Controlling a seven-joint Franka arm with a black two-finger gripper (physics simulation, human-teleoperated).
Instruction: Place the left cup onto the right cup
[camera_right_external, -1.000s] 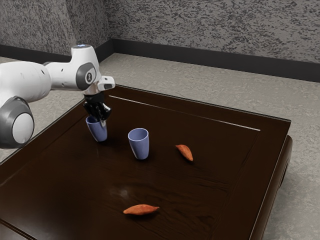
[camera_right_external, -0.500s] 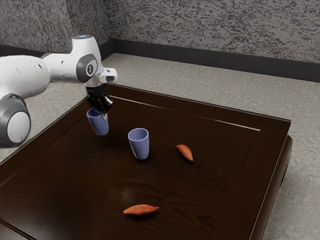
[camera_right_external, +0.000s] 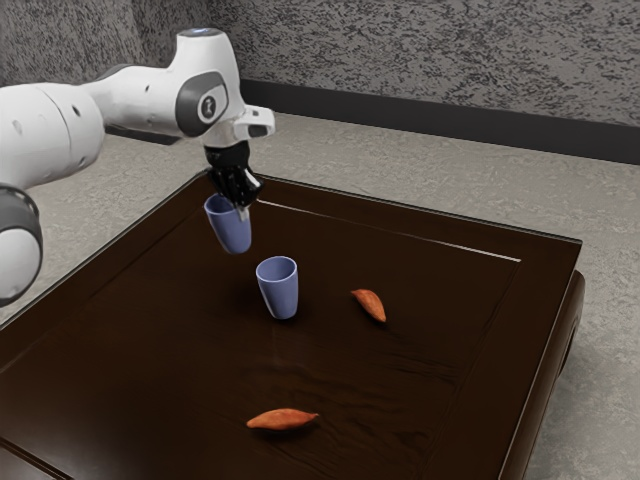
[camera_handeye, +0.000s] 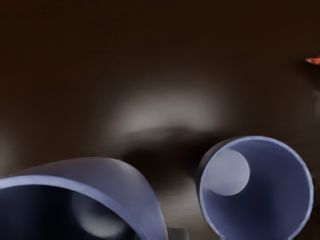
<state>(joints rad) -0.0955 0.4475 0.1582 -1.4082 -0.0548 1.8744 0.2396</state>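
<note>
Lifting is giving way to carrying: the end effector (camera_right_external: 238, 200) is gripping the left cup (camera_right_external: 230, 226) by its rim, with its fingers closed on the wall. The cup is hanging clear of the worktop (camera_right_external: 450, 330) and tilting a little. A second ago it was hanging slightly lower, just above the wood near the worktop's far edge. Now it is riding higher and has travelled toward the exterior view's right, the white arm (camera_right_external: 70, 120) swinging across with it.

The right cup (camera_right_external: 278, 288) is standing upright in the same spot, mouth up. In the exterior view it is at about five o'clock from the carried cup, near it but not yet beneath it. In the wrist view the left cup (camera_handeye: 75, 195) is looming just under the hand. The right cup (camera_handeye: 255, 187) is showing its open mouth beside it, the two rims apart.

By my reading the pick is done and the transfer is partly made. The hand is still needing to shift until the carried base is hanging over that open mouth, and only then lowering.

One sweet potato (camera_right_external: 369, 304) is lying at three o'clock from the right cup and another (camera_right_external: 282, 420) at six o'clock, both well apart from the likely path
</note>
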